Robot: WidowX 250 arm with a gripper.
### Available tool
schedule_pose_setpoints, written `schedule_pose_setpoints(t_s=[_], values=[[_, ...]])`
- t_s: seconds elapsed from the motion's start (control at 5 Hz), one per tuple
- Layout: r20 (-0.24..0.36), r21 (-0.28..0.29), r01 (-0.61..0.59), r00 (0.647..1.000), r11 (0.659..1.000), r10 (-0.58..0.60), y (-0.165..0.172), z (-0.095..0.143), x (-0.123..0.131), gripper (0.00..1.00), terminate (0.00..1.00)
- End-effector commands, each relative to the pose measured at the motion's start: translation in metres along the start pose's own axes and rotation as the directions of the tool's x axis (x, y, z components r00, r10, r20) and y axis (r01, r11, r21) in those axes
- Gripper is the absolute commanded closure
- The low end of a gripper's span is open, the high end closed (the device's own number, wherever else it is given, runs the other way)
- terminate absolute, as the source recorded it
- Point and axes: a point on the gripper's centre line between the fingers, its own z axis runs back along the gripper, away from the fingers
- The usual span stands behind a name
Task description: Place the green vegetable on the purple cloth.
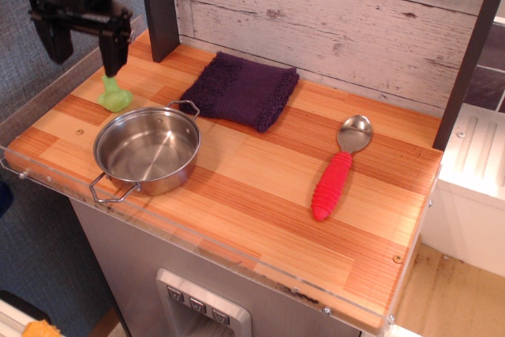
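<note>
The green vegetable (115, 95) is a small pale lime-green toy with a rounded base and narrow top, standing on the wooden counter at the far left, just behind the steel pot (147, 150). The purple cloth (242, 89) lies flat at the back of the counter, right of the vegetable. My black gripper (85, 54) hangs open above and slightly left of the vegetable. Its right finger (113, 51) is just over the vegetable's top; its left finger (57, 41) is out past the counter's left edge. It holds nothing.
A spoon with a red ribbed handle (339, 166) lies on the right half of the counter. A dark post (159, 7) stands at the back left against the plank wall. A grey wall borders the counter's left edge.
</note>
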Motion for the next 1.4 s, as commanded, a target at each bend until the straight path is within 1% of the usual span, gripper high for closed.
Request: schedule_pose_setpoints(t_s=[0.0,0.2,0.4,0.6,0.8,1.0,1.2], values=[[-0.039,0.024,-0.028,0.999,0.999,0.029,0.006,-0.027,0.011,0.00,0.00],[-0.026,0.032,-0.043,0.999,0.999,0.044,0.005,-0.033,0.017,0.00,0.00],[0.002,0.039,-0.065,0.998,0.997,0.065,0.005,-0.037,0.023,0.00,0.00],[-0.006,0.038,-0.078,0.997,0.996,0.078,0.004,-0.042,0.024,0.00,0.00],[-0.008,0.042,-0.069,0.998,0.997,0.069,-0.001,-0.043,0.024,1.00,0.00],[0.017,0.031,-0.059,0.998,0.998,0.059,-0.003,-0.036,0.023,1.00,0.00],[0.117,0.032,-0.046,0.992,0.998,0.042,-0.012,-0.001,0.029,1.00,0.00]])
